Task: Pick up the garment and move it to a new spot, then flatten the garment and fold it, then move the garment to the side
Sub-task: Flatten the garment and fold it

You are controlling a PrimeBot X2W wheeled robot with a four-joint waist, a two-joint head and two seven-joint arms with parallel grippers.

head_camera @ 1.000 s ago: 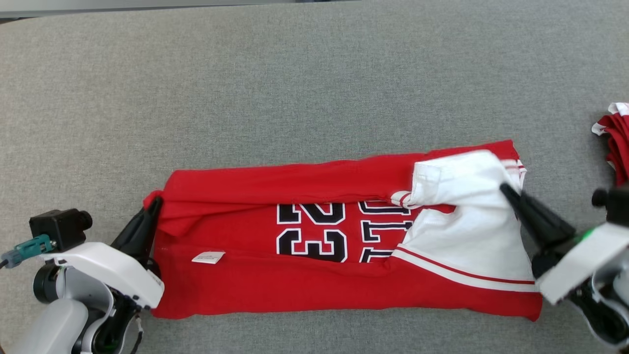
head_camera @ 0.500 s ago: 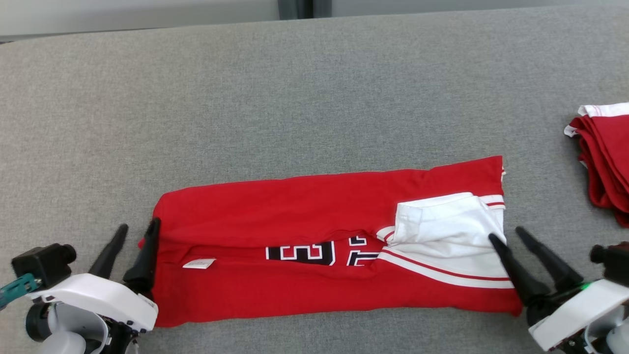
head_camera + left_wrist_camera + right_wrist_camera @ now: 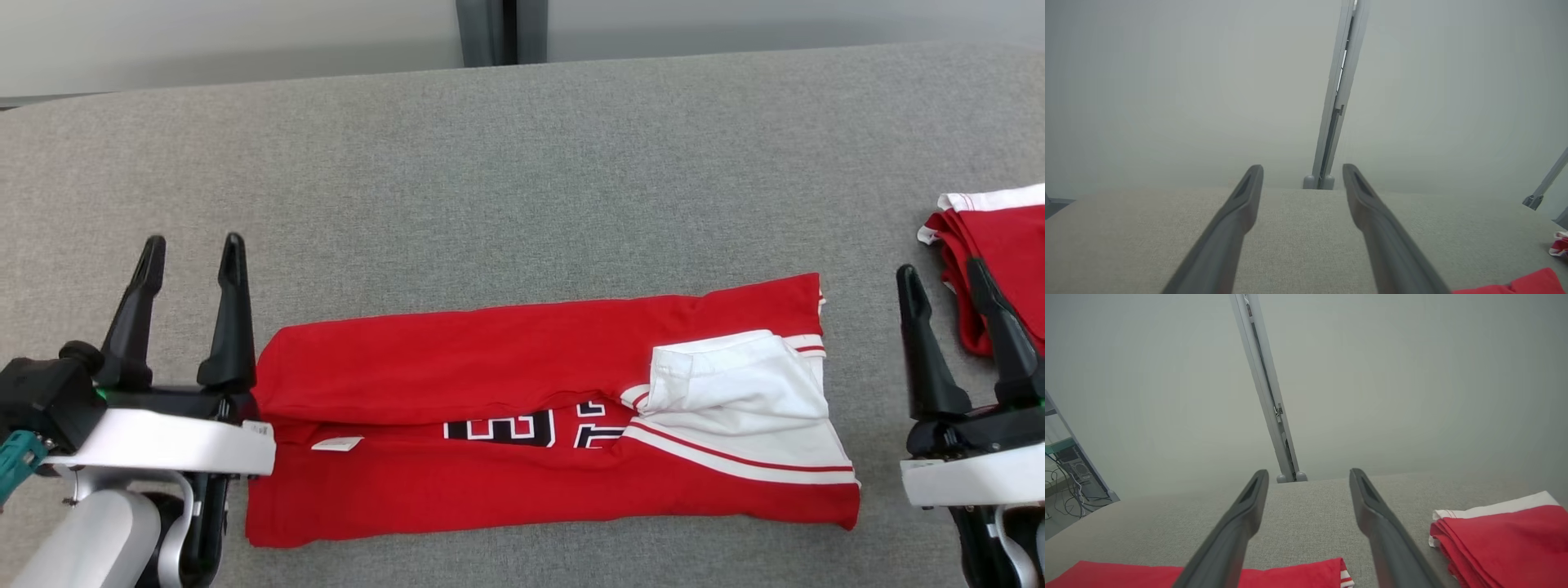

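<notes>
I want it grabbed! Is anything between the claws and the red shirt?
Nothing visible. The open left gripper sits beside the folded red-and-white jersey; the open right gripper stands off its other end, bare grey fabric between.

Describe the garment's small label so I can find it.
On the grey table, a red jersey lies folded into a long band. Near its left end, below the upper fold, sits a small white label, far tinier than the white sleeve at the other end.

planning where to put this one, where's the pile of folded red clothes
In the head view the pile of folded red clothes lies at the right edge of the grey table, partly behind the right gripper and apart from the garment at centre.
</notes>
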